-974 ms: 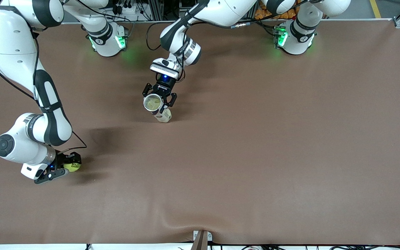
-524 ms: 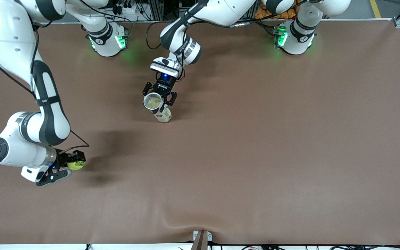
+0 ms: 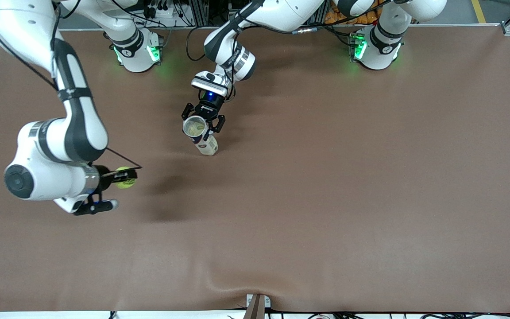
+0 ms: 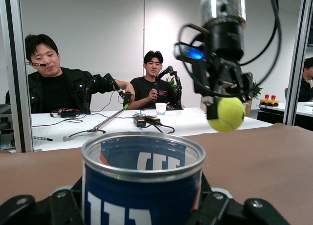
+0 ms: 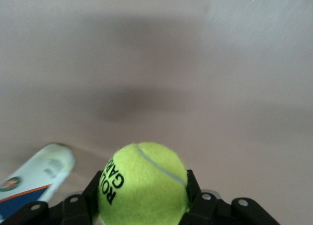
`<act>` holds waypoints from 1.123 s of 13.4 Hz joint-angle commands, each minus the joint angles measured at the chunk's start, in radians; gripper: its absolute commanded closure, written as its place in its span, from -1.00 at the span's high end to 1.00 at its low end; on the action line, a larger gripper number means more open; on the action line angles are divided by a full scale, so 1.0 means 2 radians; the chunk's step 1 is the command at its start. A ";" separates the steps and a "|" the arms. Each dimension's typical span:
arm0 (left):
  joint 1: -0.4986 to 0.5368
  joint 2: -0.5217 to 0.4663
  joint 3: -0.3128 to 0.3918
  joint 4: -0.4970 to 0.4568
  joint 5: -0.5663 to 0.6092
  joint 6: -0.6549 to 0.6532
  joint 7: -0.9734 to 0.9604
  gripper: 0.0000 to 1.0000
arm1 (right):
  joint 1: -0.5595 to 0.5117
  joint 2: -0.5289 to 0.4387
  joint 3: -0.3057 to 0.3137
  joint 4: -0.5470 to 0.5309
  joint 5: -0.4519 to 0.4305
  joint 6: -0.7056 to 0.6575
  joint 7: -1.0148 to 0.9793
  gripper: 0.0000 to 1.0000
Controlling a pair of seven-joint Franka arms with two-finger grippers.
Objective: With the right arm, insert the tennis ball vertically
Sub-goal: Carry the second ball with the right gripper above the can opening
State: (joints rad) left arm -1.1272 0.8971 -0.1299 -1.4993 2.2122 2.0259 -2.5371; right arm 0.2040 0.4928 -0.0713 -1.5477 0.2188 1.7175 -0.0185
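- Jaws first, front view: the right gripper pinches the tennis ball between its fingers, up in the air over the brown table.
- Front view: the left gripper is clamped around a can, which stands tilted with its open mouth turned up toward the camera and its base touching the table.
- Front view, with the can as landmark: the ball hangs over a spot toward the right arm's end of the table from the can, well apart from it; a soft shadow lies on the table between the two.
- Left wrist view: the can fills the foreground, blue with white lettering and a silver metal rim, the left gripper's fingers pressed to its sides. Above the can's rim level, the right gripper holds the yellow-green ball from above.
- Right wrist view: the ball sits squeezed between the black fingers, dark lettering on its felt. Below it, the can shows as a white and blue cylinder on the table.
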 commanded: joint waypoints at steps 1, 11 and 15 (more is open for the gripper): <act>-0.004 0.003 0.002 0.000 0.012 -0.007 -0.017 0.62 | 0.060 -0.042 -0.004 -0.017 0.022 -0.036 0.111 -0.87; -0.004 0.003 0.002 0.000 0.012 -0.009 -0.017 0.62 | 0.137 -0.074 -0.004 -0.048 0.075 -0.078 0.226 -0.89; -0.004 0.003 0.002 0.000 0.012 -0.009 -0.017 0.62 | 0.147 -0.072 -0.004 -0.055 0.092 -0.086 0.226 -0.90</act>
State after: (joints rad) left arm -1.1280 0.8972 -0.1301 -1.5009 2.2122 2.0208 -2.5401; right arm 0.4812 0.3773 -0.0720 -1.6202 0.3733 1.5466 0.4232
